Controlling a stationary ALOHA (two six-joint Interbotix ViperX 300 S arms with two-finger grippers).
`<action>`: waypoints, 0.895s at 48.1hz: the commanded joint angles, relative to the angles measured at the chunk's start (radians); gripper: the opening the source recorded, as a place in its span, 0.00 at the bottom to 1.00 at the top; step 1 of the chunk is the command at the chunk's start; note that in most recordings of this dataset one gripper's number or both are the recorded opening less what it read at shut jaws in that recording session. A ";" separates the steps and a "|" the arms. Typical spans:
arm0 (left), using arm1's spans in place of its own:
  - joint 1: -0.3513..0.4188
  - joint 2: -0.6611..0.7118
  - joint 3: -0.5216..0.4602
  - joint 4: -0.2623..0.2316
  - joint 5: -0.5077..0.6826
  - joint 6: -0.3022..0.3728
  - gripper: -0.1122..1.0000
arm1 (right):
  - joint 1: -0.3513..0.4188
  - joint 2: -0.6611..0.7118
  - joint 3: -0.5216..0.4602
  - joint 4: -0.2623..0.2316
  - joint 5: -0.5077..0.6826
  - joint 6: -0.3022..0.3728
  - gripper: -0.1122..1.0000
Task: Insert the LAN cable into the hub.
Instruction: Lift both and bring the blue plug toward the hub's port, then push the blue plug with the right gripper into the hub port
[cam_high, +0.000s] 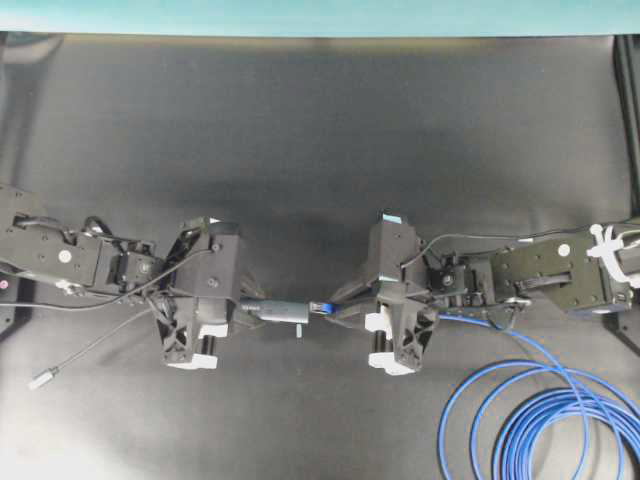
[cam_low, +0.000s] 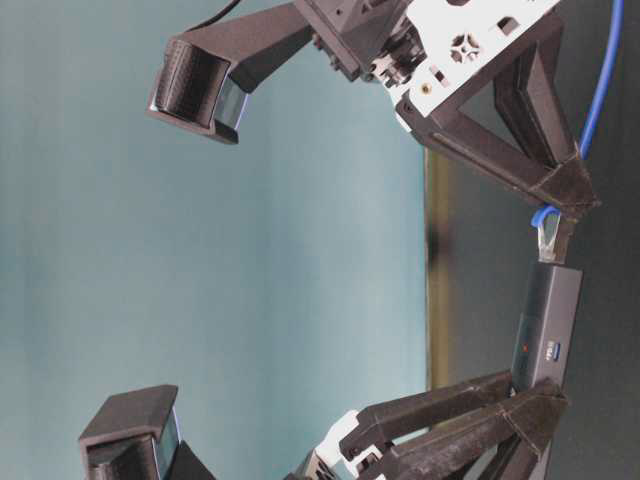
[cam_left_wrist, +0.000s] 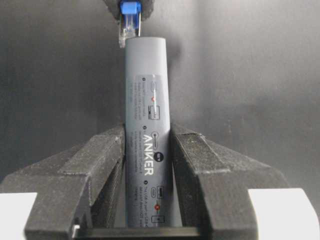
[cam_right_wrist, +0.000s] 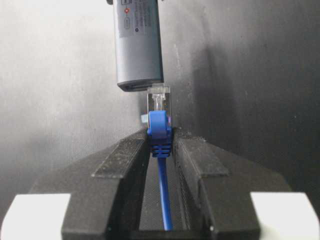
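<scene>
Overhead: black mat (cam_high: 320, 150), teal wall strip behind. My left gripper (cam_high: 238, 310) clamps the hub (cam_high: 275, 311); my right gripper (cam_high: 335, 308) pinches the LAN cable (cam_high: 530, 400) at its plug. Table-level: plug (cam_low: 549, 232) at hub's end. Wrist views: plug tip beside the port, offset, not inside.

Bare desk (cam_high: 320, 130) above both grippers, blue cable (cam_high: 540, 420) coils crowding lower right, grey cord (cam_high: 90, 352) trailing lower left, hub (cam_high: 272, 311) bridging the middle gap between the grippers
</scene>
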 joint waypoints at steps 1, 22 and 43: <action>0.008 -0.005 -0.020 0.003 -0.005 0.002 0.35 | 0.005 -0.003 -0.020 0.000 -0.006 0.000 0.23; 0.021 0.005 -0.035 0.003 0.018 0.014 0.35 | 0.011 0.000 -0.026 0.000 0.014 0.002 0.23; 0.014 0.026 -0.057 0.003 0.018 0.021 0.35 | 0.002 0.015 -0.041 0.000 0.015 -0.002 0.23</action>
